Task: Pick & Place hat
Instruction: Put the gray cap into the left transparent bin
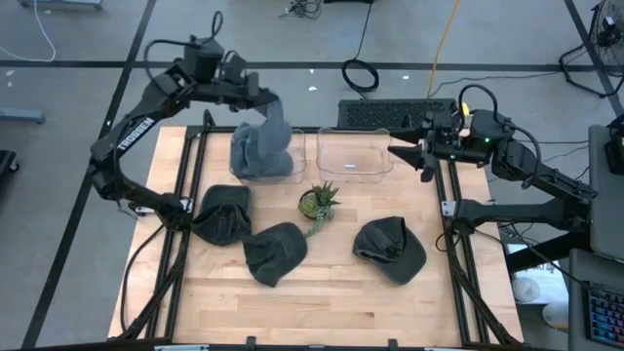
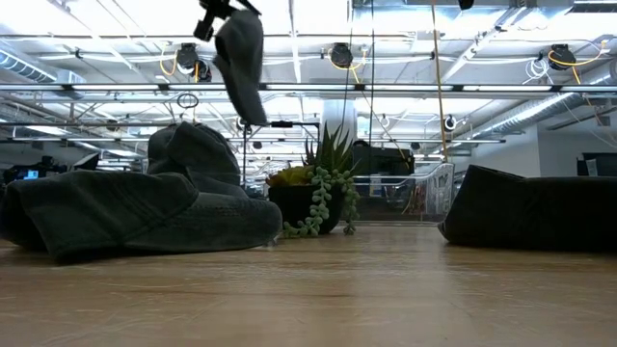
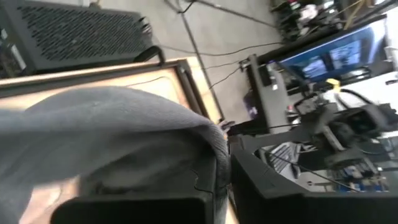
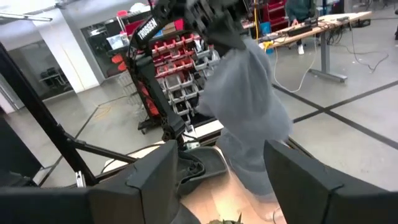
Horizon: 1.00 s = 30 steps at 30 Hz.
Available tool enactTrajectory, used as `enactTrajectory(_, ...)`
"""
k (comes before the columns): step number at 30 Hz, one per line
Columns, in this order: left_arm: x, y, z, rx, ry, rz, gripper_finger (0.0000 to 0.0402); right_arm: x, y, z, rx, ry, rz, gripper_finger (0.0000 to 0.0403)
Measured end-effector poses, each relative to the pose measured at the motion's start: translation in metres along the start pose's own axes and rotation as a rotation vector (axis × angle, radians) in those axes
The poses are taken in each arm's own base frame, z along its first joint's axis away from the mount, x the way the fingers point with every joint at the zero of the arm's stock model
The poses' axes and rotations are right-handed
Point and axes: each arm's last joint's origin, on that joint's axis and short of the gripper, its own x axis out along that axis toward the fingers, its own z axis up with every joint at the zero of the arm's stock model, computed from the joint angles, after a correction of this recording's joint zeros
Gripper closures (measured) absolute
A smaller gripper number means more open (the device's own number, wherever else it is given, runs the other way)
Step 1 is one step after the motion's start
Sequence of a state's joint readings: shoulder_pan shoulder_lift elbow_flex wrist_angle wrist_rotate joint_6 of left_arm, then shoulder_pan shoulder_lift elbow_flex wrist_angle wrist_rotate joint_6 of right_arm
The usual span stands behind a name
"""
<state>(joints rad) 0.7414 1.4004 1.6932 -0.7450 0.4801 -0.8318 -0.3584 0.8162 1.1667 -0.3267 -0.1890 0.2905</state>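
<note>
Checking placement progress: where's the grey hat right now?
In the high view, the grey hat hangs from the left gripper over the left clear bin, at the table's far edge.

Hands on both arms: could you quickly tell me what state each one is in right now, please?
Left hand: closed, holding a grey hat above the left bin.
Right hand: open, holding nothing.

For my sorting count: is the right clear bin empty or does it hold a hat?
Empty. The right bin shows only bare clear plastic; the grey hat is at the left bin.

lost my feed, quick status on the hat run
Left gripper shut on grey hat, hanging over left bin. Right gripper open, waiting beside right bin. Nothing in the way.
</note>
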Motion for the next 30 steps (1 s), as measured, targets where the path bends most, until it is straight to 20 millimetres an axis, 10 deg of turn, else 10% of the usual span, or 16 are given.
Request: enactTrajectory(30,0.082,0.047,-0.019,-0.094,0.235,0.353,0.0379,0.0,0.0,0.0,-0.121,0.001,-0.002,0.0179)
